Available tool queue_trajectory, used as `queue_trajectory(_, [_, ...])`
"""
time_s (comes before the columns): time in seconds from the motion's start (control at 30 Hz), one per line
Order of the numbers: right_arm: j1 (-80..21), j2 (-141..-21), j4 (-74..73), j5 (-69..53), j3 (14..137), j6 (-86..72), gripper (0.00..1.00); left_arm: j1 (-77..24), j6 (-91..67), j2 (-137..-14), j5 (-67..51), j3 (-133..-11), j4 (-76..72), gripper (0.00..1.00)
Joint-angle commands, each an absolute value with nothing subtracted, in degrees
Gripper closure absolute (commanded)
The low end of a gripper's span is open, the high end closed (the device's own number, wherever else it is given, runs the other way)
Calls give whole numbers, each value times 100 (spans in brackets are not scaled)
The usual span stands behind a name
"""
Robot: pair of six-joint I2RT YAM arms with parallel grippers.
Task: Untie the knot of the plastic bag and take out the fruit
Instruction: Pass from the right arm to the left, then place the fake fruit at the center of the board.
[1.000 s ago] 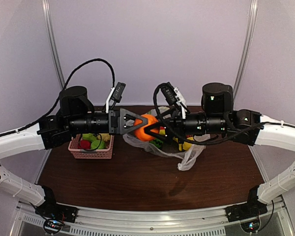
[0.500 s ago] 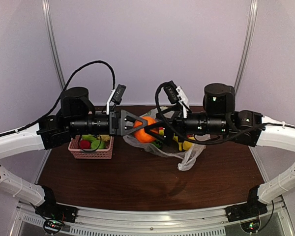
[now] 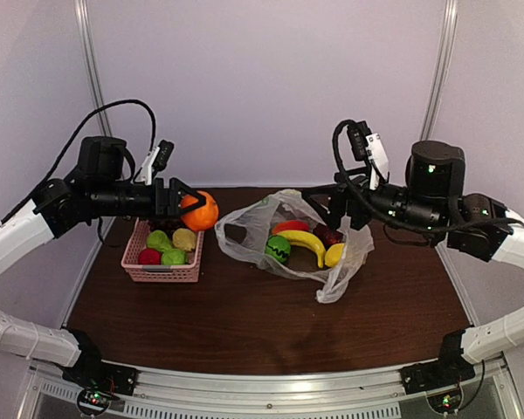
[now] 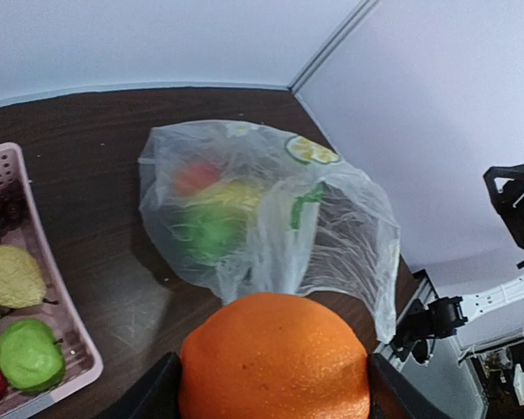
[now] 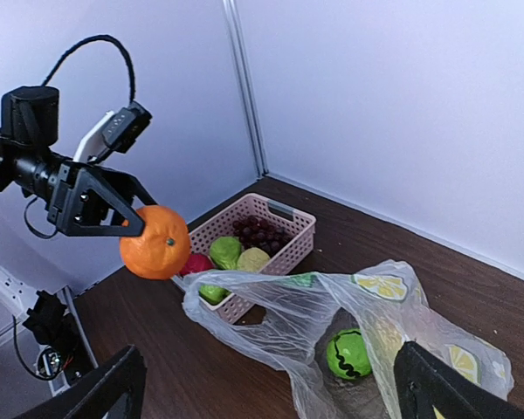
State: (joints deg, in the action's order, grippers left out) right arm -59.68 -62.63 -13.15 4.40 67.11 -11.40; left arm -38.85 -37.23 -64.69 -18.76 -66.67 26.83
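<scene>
On the dark brown table (image 3: 244, 323), the plastic bag (image 3: 342, 272) lies crumpled near the centre, with a pink slotted basket (image 3: 162, 275) well apart to its left. The left end effector (image 3: 192, 208) is closed on the orange (image 3: 201, 211), one finger against each side of the fruit, and holds it in the air over the far right corner of the basket, clear of the table and of the bag. The left wrist view shows the orange (image 4: 273, 358) filling the gap between the two dark fingers (image 4: 148, 397), with the bag (image 4: 349, 236) beyond it and the basket's rim (image 4: 17, 175) at the left edge. The right end effector (image 3: 325, 205) hangs above the far right part of the bag. Its jaws are spread wide and hold nothing: in the right wrist view its fingers (image 5: 105, 393) stand at the lower corners of the frame with only open space between them. Inside the bag, seen through the clear film, lie a long yellow fruit (image 3: 304, 244), a green ball with dark patches (image 3: 278, 249), a red piece (image 3: 290, 226) and a smaller yellow piece (image 3: 334, 254). The basket holds a red fruit (image 3: 149, 256), two light green fruits (image 3: 174, 256) and a yellowish one (image 3: 185, 238). Dark grapes (image 5: 260, 234) appear at its far end in the right wrist view.
</scene>
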Motion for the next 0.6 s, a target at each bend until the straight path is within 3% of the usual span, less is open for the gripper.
queue_trajectory(0.0, [-5731,-6054,-1987,1258,6537,-1441,0,-3169,-2861,-6376,-1612,-6735,3854,52])
queue_trajectory(0.17, [-5546,-5889,-2150,1314,6389,-1679,0,-2481,-2652,-6472,-1457,-6078,3629,55])
queue_trajectory(0.57, [-5510,-5832,-2150,1221,6205,-1916,0,-2355,-2267,-7722,-1157,-6038,2707,55])
